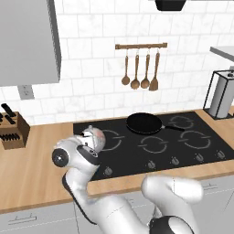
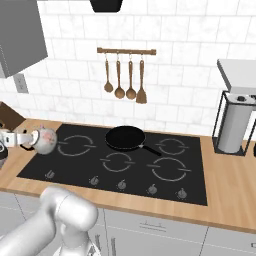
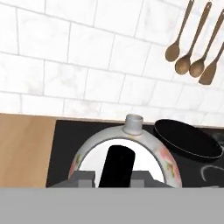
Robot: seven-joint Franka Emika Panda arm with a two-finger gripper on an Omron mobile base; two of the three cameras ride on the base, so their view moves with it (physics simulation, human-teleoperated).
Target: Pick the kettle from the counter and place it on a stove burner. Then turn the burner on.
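The kettle [image 1: 95, 135] is a rounded pale body with a pink flower pattern, and it hangs just over the left edge of the black cooktop [image 1: 137, 153]. My gripper [image 1: 87, 142] is shut on its black arched handle [image 3: 116, 168]. From the right base the kettle [image 2: 46, 139] sits just left of the wide broken-ring stove burner [image 2: 75, 146], with the gripper [image 2: 30, 138] reaching in from the left. In the hand view the kettle [image 3: 144, 146] lies close below, with its short neck [image 3: 133, 123] pointing toward the wall. The wooden counter [image 1: 36, 164] lies to the left.
A flat black frying pan [image 1: 144, 122] rests at the cooktop's back middle. Round knobs [image 2: 121, 184] line the front edge of the glass. A knife block [image 1: 11, 130] stands at far left. Wooden utensils [image 1: 141, 68] hang on the wall. A metal stand [image 2: 231, 125] occupies the right counter.
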